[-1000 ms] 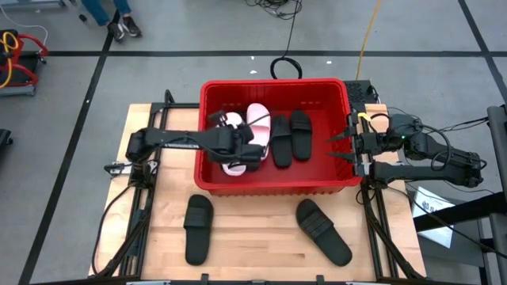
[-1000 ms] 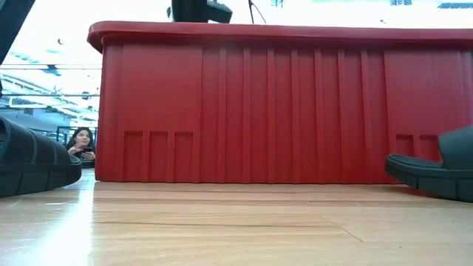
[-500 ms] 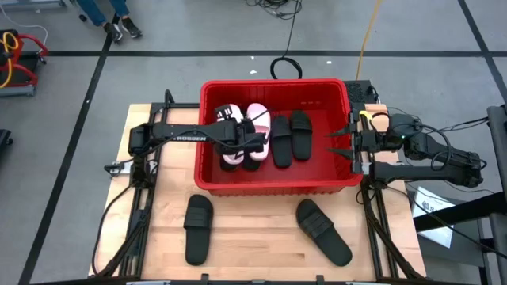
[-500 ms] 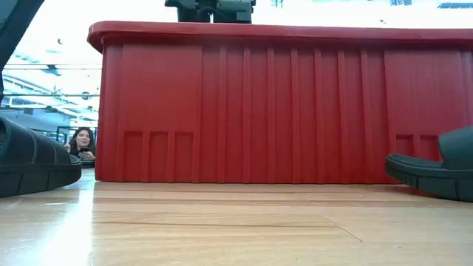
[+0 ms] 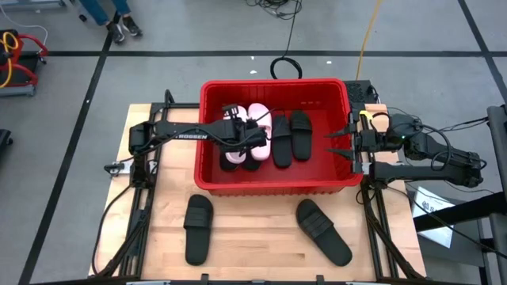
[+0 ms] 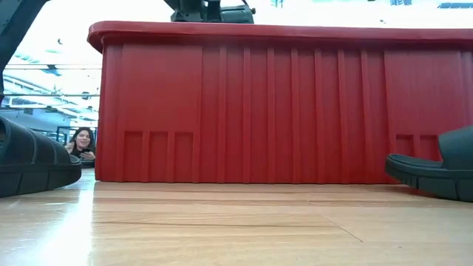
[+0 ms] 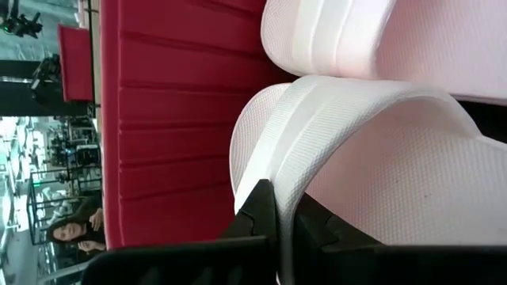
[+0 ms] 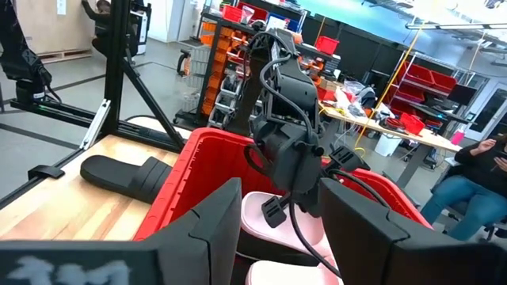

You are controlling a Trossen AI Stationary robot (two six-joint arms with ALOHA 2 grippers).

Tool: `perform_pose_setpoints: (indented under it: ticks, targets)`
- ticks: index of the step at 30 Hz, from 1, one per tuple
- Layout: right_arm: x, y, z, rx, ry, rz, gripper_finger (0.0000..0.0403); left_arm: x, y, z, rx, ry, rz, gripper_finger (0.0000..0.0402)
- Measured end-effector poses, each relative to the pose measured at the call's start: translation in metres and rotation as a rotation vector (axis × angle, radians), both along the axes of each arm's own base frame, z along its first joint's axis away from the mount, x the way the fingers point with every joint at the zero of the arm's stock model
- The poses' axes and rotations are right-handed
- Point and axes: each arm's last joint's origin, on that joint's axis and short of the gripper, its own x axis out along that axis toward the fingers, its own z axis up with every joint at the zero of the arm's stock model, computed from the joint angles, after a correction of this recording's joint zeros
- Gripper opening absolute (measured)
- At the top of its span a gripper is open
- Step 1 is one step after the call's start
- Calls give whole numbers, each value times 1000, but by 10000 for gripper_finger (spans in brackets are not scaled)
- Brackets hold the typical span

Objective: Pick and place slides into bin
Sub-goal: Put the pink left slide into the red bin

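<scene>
The red bin [image 5: 273, 184] stands mid-table. In it lie four black slides [image 5: 281, 142] [image 5: 300, 132], side by side on the floor, and one pink slide on top of them. My left gripper [image 5: 244, 141] reaches in over the bin's left wall, shut on a second pink slide [image 7: 372, 166], which sits beside the first pink slide [image 7: 348, 39]. Two more black slides [image 5: 198, 228] [image 5: 323, 231] lie on the table in front of the bin. At the bin's right wall my right gripper [image 5: 339, 143] hovers open and empty. My left gripper pinches a thin curved edge of the pink slide [image 7: 279, 207] between its two fingers, one on each face. It comes slanting down from the table's left. The slide's near end [image 5: 234, 157] sits below the gripper inside the bin; I cannot tell whether it touches the floor.
The bin's tall front wall [image 6: 251, 111] fills the low view, with a black slide at each side [image 6: 29, 166] [image 6: 436, 174]. Bare wood lies between the two slides in front of the bin. A person [image 6: 81, 144] sits far behind the table.
My left gripper has gone toward the bin's far wall and down into the bin, rolling as it went, still shut on the pink slide. The slide has turned and sunk with it, closer to the other pink slide.
</scene>
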Motion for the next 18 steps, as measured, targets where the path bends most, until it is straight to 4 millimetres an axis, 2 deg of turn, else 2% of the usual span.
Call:
perform_pose_setpoints:
  ticks: [18]
  targets:
    - [0,0,0,-1,0,0,160,-3,16,-2,-127,-26,9,2]
